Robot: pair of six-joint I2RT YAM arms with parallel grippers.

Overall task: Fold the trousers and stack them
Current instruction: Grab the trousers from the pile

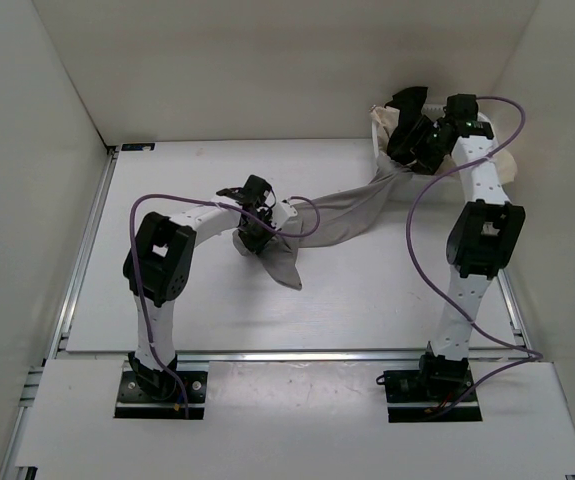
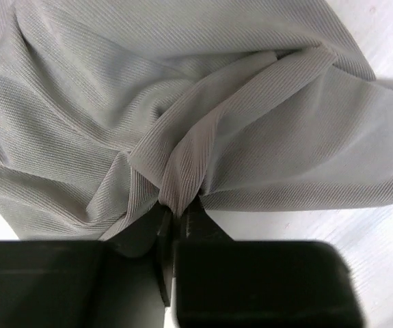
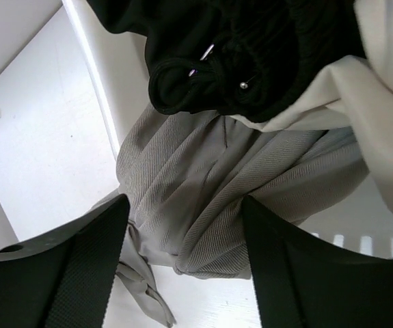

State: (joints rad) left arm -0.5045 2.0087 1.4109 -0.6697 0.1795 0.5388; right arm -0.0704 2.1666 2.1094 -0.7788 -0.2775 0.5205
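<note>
I am pinching the soft grey cloth trousers (image 1: pixel 352 208) in my left claw (image 2: pixel 176 213) near the middle of the table (image 1: pixel 187 310), my right claw (image 3: pixel 186 242) is hanging open over their end at the far right corner, and all the folding is waiting.

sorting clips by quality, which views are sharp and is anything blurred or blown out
Top external: evenly lit and sharp, only soft shadows on the table. Left wrist: the trousers show crisp ribbing, the left gripper is a dark soft-edged mass, and the table beside it is washed out. Right wrist: the black garment loses detail in shadow.
</note>
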